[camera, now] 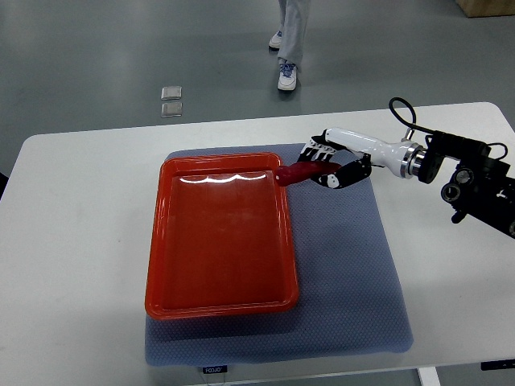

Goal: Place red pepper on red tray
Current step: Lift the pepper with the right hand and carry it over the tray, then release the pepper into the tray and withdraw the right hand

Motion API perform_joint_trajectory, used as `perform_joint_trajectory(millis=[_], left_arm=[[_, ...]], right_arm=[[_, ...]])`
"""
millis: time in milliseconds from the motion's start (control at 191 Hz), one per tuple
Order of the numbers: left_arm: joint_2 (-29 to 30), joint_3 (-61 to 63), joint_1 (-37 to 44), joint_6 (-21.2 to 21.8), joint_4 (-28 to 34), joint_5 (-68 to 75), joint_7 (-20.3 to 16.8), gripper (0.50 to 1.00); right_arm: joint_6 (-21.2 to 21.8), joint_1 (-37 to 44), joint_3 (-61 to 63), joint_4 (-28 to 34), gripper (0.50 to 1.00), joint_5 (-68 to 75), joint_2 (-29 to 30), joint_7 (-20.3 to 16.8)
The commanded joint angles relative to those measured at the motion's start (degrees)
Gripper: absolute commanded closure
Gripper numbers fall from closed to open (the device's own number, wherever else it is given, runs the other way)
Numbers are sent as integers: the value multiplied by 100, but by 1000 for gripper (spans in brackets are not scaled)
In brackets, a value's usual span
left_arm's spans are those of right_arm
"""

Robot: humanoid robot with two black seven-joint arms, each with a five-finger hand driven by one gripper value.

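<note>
1. The right hand (331,166) reaches in from the right edge, fingers curled round the red pepper (299,173), so the pepper is firmly in its grip.
2. The pepper sits at the tray's top right corner, its free tip poking just over the rim of the red tray (157,241), the rest of it hanging over the grey mat (354,273).
3. Here's the key relation: the pepper's long axis runs roughly left to right, tip aimed at the tray, stalk end buried in the palm. It extends leftward from the hand.
4. The tray's open floor lies left of and below the hand in the picture, so I judge the carry needs to go further left and inward before any release.
5. No left arm shows; the right one is the only hand near.
6. A person's legs (291,36) stand beyond the white table (72,241), well apart from the work.
</note>
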Motion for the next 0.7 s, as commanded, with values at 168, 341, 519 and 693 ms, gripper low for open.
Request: perform_joint_trajectory(millis=[168,341,519,693], left_arm=[[0,-1,0,0,3,0,1,500],[0,-1,0,0,3,0,1,500],[0,7,0,0,3,0,1,500],[0,-1,0,0,-6,0,1,500]], right_arm=[[-67,590,-1016,-709,1000,-84,1174,0],[-67,749,-1307,-1131,1000,-92,1614,-18],[-67,766,-1307,-1192,769,-84,1763,-18],[-67,749,-1263,-1192,593,-13,1719,-9]])
